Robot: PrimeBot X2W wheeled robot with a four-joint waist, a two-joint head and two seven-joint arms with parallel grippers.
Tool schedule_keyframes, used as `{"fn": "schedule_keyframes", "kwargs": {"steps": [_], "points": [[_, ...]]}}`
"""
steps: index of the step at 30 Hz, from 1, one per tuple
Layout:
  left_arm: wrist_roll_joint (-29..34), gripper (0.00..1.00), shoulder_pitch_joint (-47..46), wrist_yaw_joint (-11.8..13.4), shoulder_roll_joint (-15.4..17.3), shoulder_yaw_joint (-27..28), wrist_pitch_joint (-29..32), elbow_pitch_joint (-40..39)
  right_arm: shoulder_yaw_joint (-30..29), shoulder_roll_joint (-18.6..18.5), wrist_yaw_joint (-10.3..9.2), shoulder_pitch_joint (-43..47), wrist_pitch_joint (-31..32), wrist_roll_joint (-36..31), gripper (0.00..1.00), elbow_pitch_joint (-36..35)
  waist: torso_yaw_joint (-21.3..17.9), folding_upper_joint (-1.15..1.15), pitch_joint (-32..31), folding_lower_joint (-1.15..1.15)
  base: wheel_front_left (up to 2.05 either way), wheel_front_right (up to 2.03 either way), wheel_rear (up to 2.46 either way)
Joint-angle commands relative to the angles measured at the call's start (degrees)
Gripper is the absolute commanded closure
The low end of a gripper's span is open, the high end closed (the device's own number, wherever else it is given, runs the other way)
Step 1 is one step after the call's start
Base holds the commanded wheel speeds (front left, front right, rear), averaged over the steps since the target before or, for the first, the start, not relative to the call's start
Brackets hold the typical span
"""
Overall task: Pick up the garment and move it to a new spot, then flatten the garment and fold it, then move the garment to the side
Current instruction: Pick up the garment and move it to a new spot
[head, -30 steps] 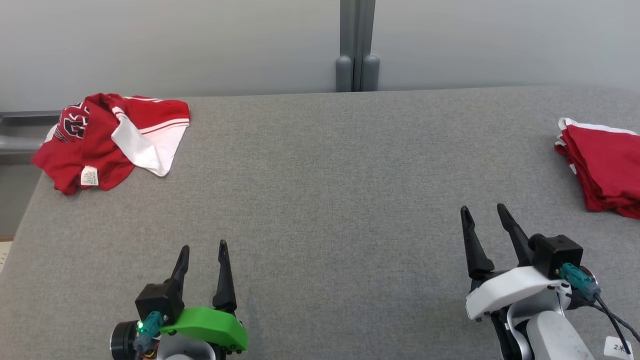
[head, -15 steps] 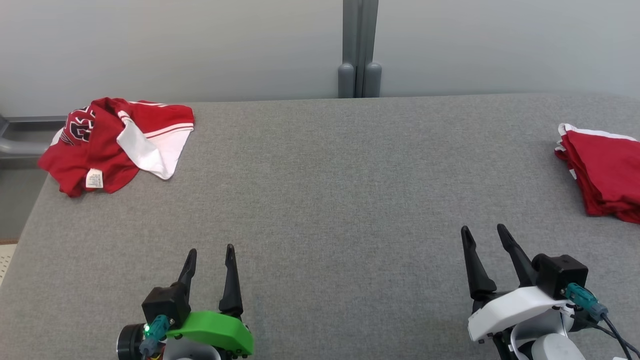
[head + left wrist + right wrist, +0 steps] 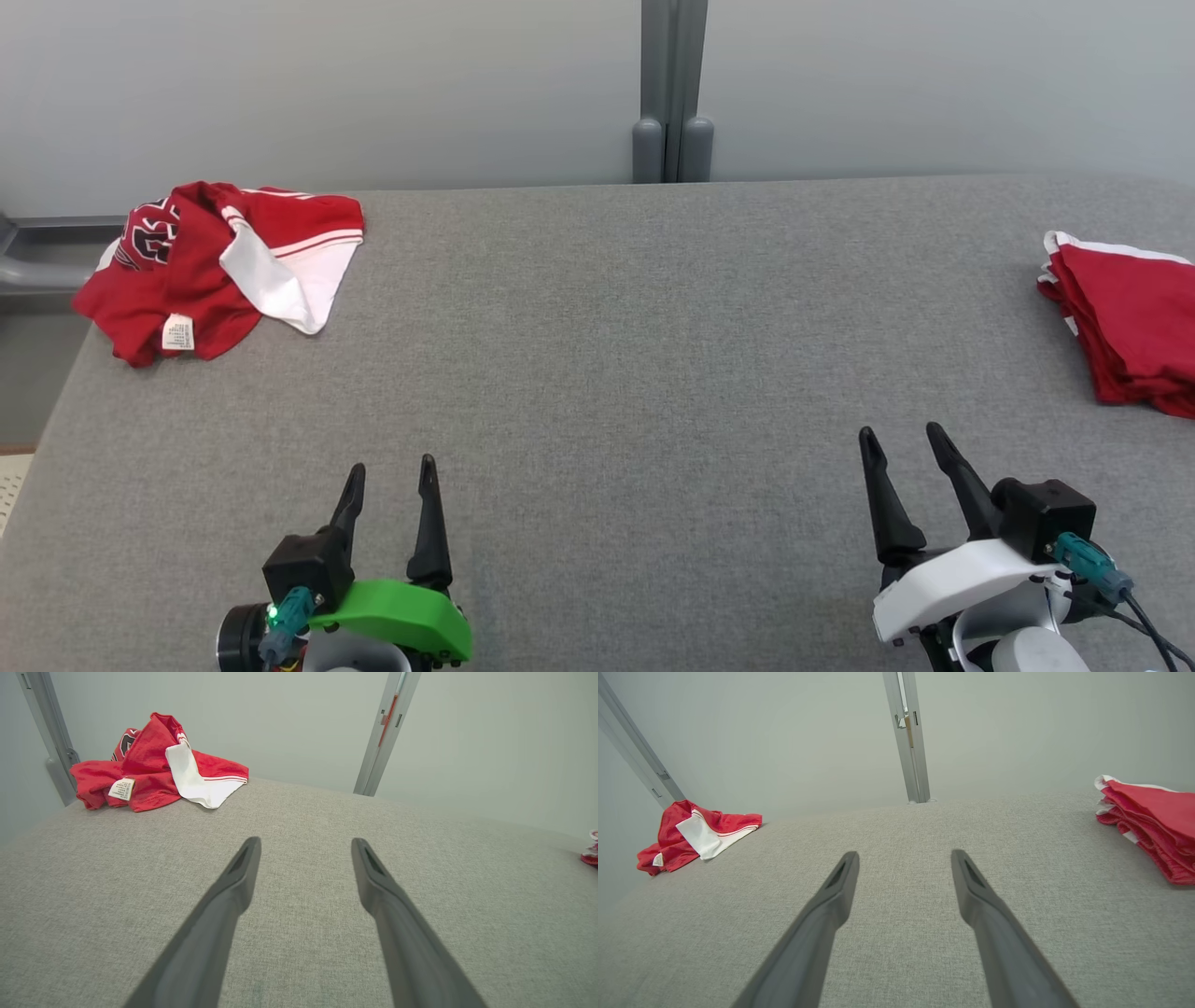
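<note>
A crumpled red and white garment [image 3: 219,266] with a small white label lies at the far left corner of the grey table [image 3: 607,345]; it also shows in the left wrist view [image 3: 154,767] and the right wrist view [image 3: 693,830]. My left gripper [image 3: 389,471] stands open near the front edge at the lower left, far from the garment, with nothing between its fingers [image 3: 306,842]. My right gripper [image 3: 904,437] is open at the lower right, holding nothing [image 3: 905,856].
A stack of folded red garments [image 3: 1125,327] sits at the table's right edge, seen too from the right wrist [image 3: 1148,821]. A grey post [image 3: 672,93] stands against the pale wall behind the table. A metal rail [image 3: 42,252] lies beyond the left corner.
The whole head view has shifted a little downward, so the camera moved. Both grippers stay open and low at the front; the garment lies where it was.
</note>
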Motion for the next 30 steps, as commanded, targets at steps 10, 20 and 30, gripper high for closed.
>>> {"fn": "schedule_keyframes", "kwargs": {"steps": [10,20,30], "points": [[1.0,0.00,-1.5,-0.3,0.1,-0.2,0.0,-0.2,-0.6,-0.1,-0.10,0.8,-0.8,0.2,0.00,-0.6,7.9,0.00,0.0,0.00,0.00,0.00,0.00],[1.5,0.00,-2.3,-0.2,1.1,1.3,0.0,-1.3,0.5,-0.1,-0.10,-0.6,-1.9,1.1,0.00,0.9,22.4,0.00,0.3,0.00,0.00,0.00,0.00],[1.1,0.00,0.5,0.8,1.2,4.1,0.0,-3.8,3.9,-0.2,-0.10,-3.6,-1.6,0.2,0.00,3.3,27.4,0.00,1.5,0.00,0.00,0.00,0.00]]}}
